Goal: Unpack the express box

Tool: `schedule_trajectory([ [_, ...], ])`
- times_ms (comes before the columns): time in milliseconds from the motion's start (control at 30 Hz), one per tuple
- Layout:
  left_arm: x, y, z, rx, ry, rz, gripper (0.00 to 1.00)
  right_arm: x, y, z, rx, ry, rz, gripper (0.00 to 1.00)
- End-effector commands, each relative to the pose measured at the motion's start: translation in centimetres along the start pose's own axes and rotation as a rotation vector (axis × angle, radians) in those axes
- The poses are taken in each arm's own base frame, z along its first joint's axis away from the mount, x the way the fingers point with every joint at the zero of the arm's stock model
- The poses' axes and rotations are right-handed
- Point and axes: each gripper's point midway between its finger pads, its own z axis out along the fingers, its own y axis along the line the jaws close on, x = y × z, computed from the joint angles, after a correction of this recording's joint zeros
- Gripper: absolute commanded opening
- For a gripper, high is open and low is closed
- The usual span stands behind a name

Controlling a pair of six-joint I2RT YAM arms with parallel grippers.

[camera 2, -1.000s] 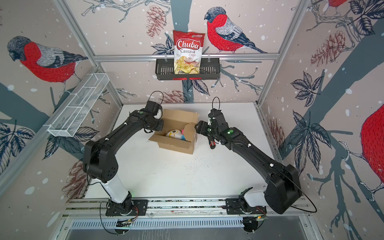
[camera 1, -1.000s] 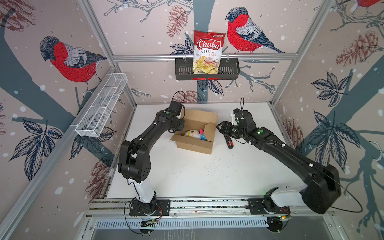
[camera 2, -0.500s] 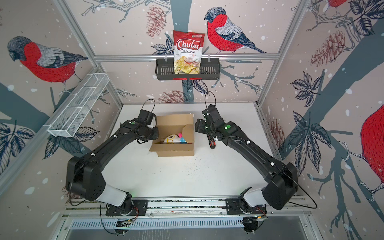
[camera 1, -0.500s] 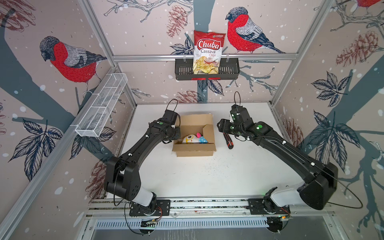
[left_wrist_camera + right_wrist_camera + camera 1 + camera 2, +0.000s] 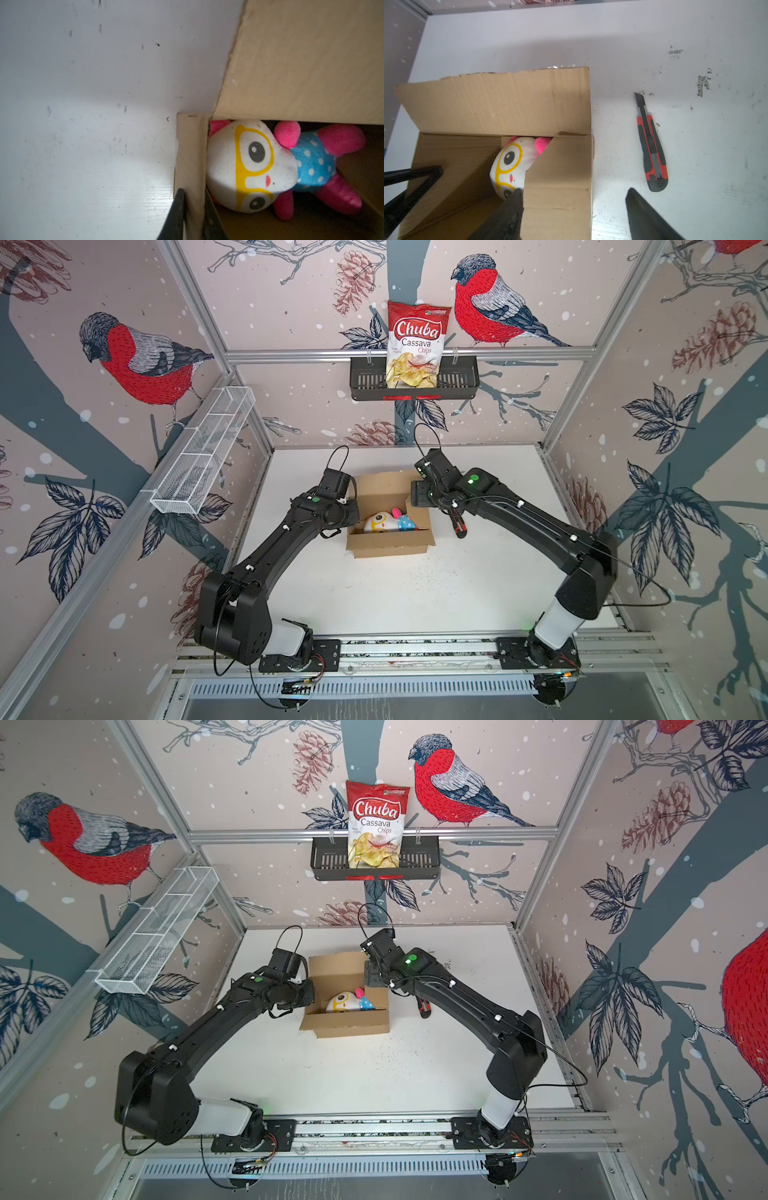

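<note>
Resting on table (image 5: 415, 597) centre, box (image 5: 390, 545) open, toy (image 5: 249, 166) inside. Its left edge clamped by left gripper (image 5: 193, 193); right flap straddled by released right gripper (image 5: 574, 190). Cardboard judged light, stiff, creasable; walls to be gripped.

Both top views look steeply down from high above the front rail (image 5: 415, 649) onto the whole bench (image 5: 415, 597), framing nearly alike; each wrist view sits close over the express box (image 5: 556, 176), left nearest, which all four share.
</note>
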Motion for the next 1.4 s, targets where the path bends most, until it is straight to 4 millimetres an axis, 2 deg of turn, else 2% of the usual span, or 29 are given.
schedule_trajectory([
  [0, -0.2, -0.3, -0.1, 0.022, -0.018, -0.021, 0.16, 0.5, -0.6, 0.4, 0.098, 0.026, -0.053, 0.77],
  [300, 0.0, -0.3, 0.0, 0.030, -0.026, -0.026, 0.16, 1.7, 0.9, 1.7, 0.184, 0.083, -0.128, 0.80],
  [633, 0.1, -0.3, 0.5, 0.028, -0.017, -0.022, 0.16, 3.0, -0.1, 3.1, 0.302, 0.127, -0.161, 0.80],
  [967, 0.1, -0.2, 0.8, 0.023, -0.016, -0.017, 0.15, 2.0, -0.8, 2.0, 0.319, 0.098, -0.143, 0.79],
  [1367, 0.1, 0.3, 1.2, -0.005, -0.015, -0.011, 0.15, 1.6, -3.6, 0.3, 0.326, 0.077, -0.081, 0.77],
])
